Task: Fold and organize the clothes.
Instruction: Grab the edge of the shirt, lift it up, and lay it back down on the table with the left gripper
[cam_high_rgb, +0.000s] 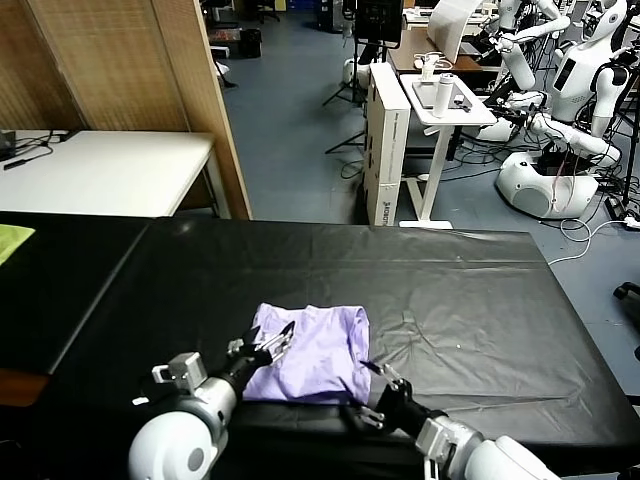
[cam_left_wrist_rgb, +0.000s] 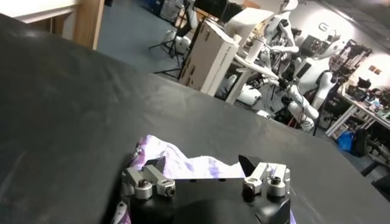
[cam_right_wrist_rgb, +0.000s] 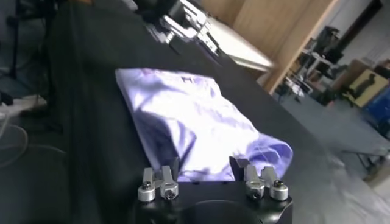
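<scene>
Item: T-shirt (cam_high_rgb: 312, 350), pale lavender, thin soft cloth, lying bunched and partly folded near the front edge of the black counter (cam_high_rgb: 460, 290), between the two arms. Left pincer (cam_high_rgb: 272, 347): jaws spread wide, empty, poised over the shirt's left edge. Right pincer (cam_high_rgb: 374, 376): at the shirt's near right corner, jaws partly open with the hem just ahead of them; whether any cloth is caught cannot be told. Risks, as judged: the limp fabric may slip from a shallow pinch; one jaw may gather several layers and drag the fold apart; a pull toward the near edge could slide the shirt off the counter.
</scene>
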